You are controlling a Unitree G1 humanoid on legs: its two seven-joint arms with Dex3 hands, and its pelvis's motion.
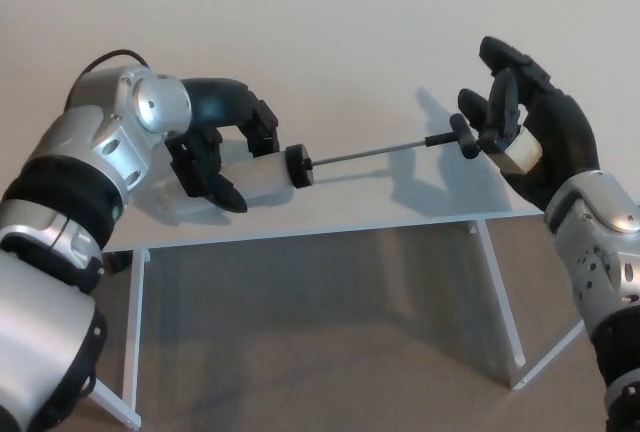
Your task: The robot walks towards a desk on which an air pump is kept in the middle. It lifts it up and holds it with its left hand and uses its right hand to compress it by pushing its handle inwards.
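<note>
air pump [275,174]: light, rigid, held over the desk [330,42] edge; my left hand [215,147] clamps its white barrel. right hand [520,137] unclenched, fingers spread, touching the t-handle [464,136]. i push there, squarely; thin rod may bend.

head view | looks steeply down | near | desk [330,42] edge
</note>
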